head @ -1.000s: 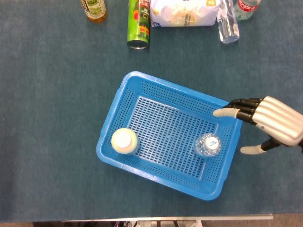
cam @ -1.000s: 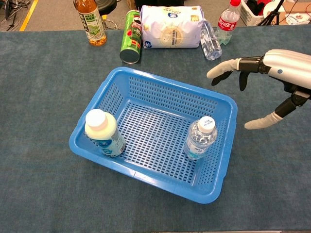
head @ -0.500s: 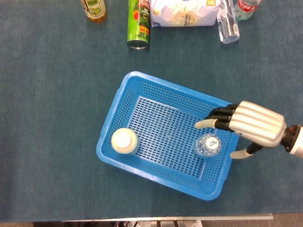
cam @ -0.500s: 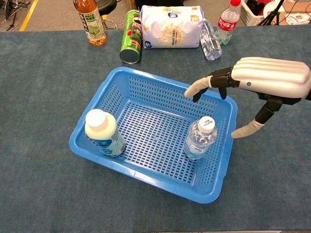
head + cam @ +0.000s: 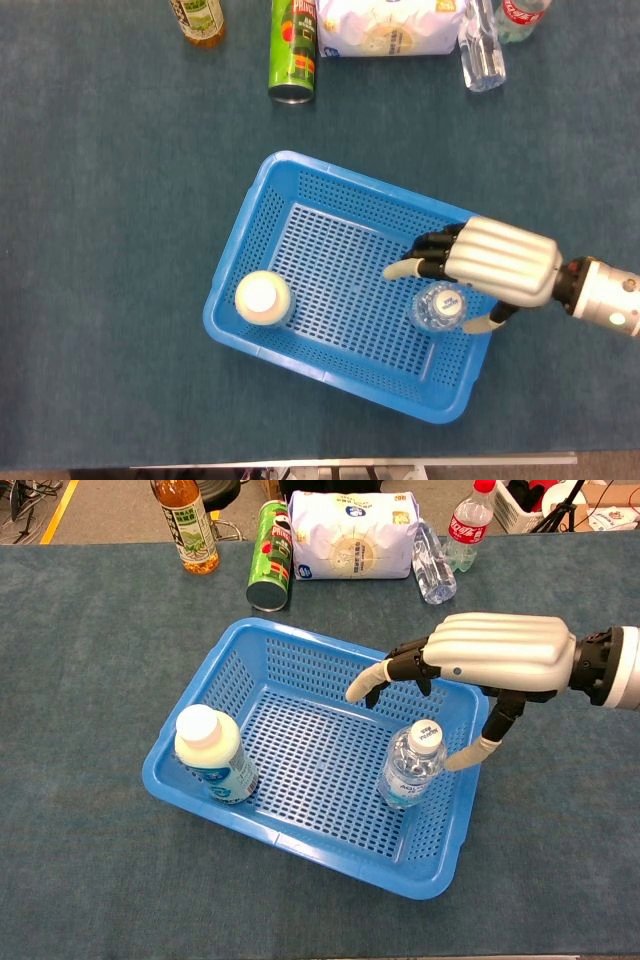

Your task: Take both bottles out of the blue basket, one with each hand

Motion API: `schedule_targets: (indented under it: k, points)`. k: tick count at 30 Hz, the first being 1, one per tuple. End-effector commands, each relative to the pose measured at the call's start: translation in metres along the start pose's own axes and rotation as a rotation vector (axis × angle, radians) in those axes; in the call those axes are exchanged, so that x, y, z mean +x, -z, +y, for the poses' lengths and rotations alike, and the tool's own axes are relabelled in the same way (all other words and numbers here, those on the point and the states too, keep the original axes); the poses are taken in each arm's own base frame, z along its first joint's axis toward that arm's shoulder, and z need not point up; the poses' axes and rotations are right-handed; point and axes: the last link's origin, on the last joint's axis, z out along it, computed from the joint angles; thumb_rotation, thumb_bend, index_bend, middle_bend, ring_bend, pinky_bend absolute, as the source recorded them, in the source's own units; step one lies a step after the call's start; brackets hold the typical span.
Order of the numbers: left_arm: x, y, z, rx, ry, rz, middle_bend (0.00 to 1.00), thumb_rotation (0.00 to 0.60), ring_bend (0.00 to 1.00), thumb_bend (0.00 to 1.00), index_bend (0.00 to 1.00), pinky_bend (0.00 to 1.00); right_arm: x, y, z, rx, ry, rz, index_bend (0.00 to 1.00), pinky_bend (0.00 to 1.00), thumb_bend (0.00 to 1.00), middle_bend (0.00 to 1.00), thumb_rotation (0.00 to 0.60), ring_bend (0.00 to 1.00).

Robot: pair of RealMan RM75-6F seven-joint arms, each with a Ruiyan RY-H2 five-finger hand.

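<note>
The blue basket (image 5: 300, 205) (image 5: 300, 645) lies skewed in the middle of the table. A clear water bottle (image 5: 440, 307) (image 5: 411, 766) with a white cap stands upright in its right end. A white-capped milky bottle (image 5: 263, 298) (image 5: 212, 755) stands in its left end. My right hand (image 5: 490, 265) (image 5: 490, 658) hovers open over the basket's right rim, just above the water bottle, fingers spread past the bottle and thumb hanging on its right side. It touches nothing that I can see. My left hand is out of sight.
Along the far edge stand a tea bottle (image 5: 185, 525), a green can (image 5: 268, 555), a white bag (image 5: 350, 535), a lying clear bottle (image 5: 433, 555) and a cola bottle (image 5: 470, 520). Bare blue cloth surrounds the basket.
My right hand has travelled leftward from beside the basket to over its right end, ending above the water bottle. Both bottles stay put.
</note>
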Motion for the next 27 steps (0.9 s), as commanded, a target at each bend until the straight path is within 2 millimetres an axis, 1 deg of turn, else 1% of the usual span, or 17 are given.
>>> schedule_targets:
  k: [1, 7, 14, 27]
  points:
    - [0.0, 0.001, -0.002, 0.002, 0.003, 0.002, 0.37, 0.6, 0.3, 0.2, 0.38, 0.53, -0.003, -0.003, -0.002, 0.008, 0.001, -0.02, 0.21, 0.44, 0.0, 0.31, 0.6, 0.25]
    - [0.0, 0.004, -0.005, 0.011, 0.009, 0.002, 0.37, 0.6, 0.3, 0.2, 0.38, 0.53, -0.008, -0.005, -0.005, 0.016, -0.002, -0.055, 0.23, 0.45, 0.0, 0.33, 0.6, 0.26]
    - [0.0, 0.006, -0.006, 0.016, 0.011, 0.005, 0.37, 0.6, 0.3, 0.2, 0.38, 0.53, -0.012, -0.004, -0.002, 0.001, 0.001, -0.084, 0.28, 0.48, 0.0, 0.37, 0.6, 0.3]
    - [-0.001, 0.007, -0.008, 0.024, 0.012, 0.001, 0.37, 0.6, 0.3, 0.2, 0.38, 0.53, -0.018, -0.011, 0.003, -0.01, 0.011, -0.093, 0.29, 0.49, 0.0, 0.38, 0.6, 0.32]
